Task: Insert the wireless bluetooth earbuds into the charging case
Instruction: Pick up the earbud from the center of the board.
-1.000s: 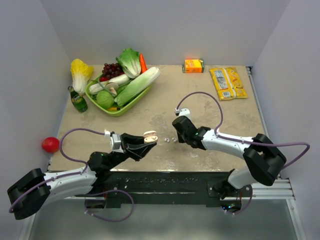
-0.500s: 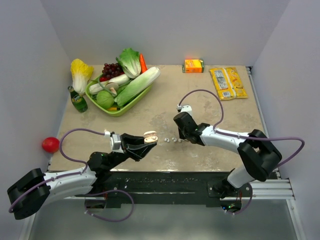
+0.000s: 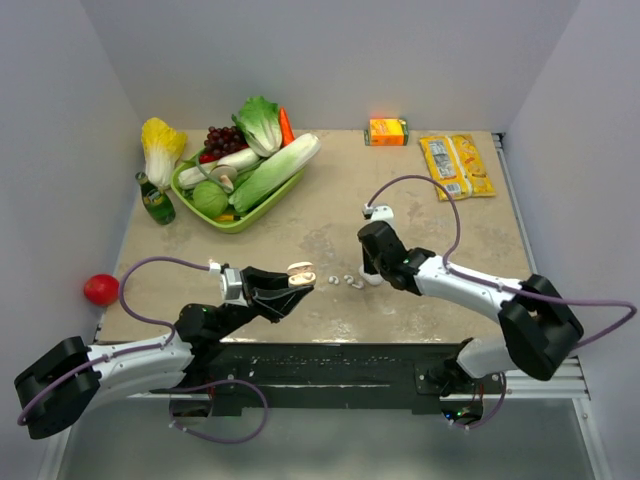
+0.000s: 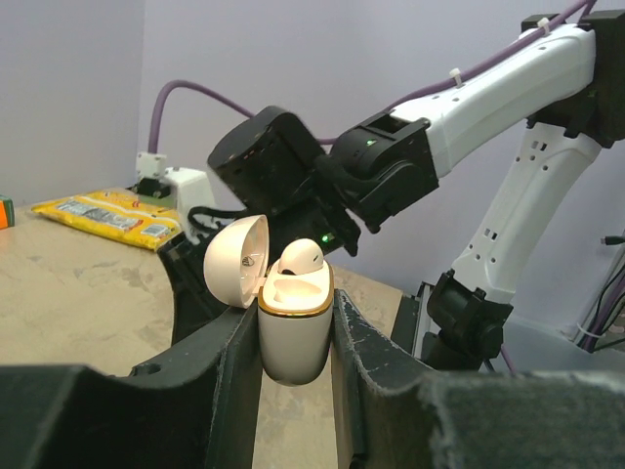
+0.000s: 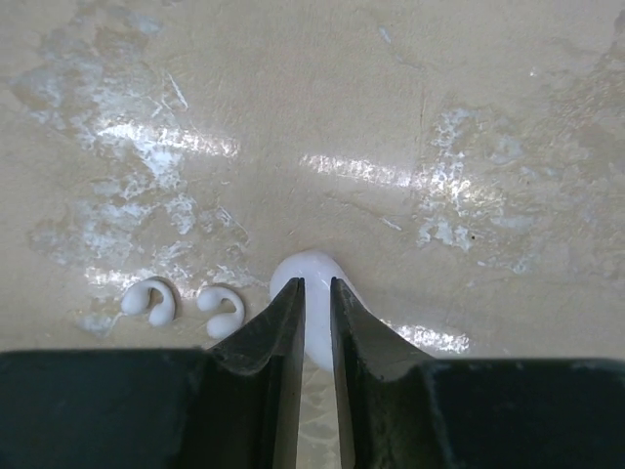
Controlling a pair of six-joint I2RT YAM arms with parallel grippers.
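My left pincer (image 4: 293,311) is clamped on the charging case (image 4: 293,342), with one rough, grainy black finger (image 4: 234,371) pressed to each side of its smooth, cream, pebble-shaped body. The case is held upright above the table's near edge. Its domed lid (image 4: 236,260) is swung back on the hinge, and a thin gold rim (image 4: 311,305) rings the open mouth. One glossy, rounded cream bud (image 4: 301,256) sits in the case.

My right pincer (image 5: 314,284) points down at the table (image 5: 439,117), a polished beige slab, mottled like stone and streaked with glare. Its two black, wedge-shaped fingers stand a thin slit apart. Just past their tips lies one smooth white dome (image 5: 312,264), wider than the slit. I cannot tell whether the tips touch it or what it is.

To the left of the dome lie three earbuds, tiny curled white plastic hooks. One (image 5: 220,298) is just beside my finger and another is next to the first. These two hooks do not touch.

On the far part of the table are one orange carton (image 3: 387,131), crinkly yellow packets (image 3: 456,166), one green tray (image 3: 232,222) heaped with vegetables, and one dark green bottle (image 3: 155,200). One red ball (image 3: 101,289) sits off the left edge.
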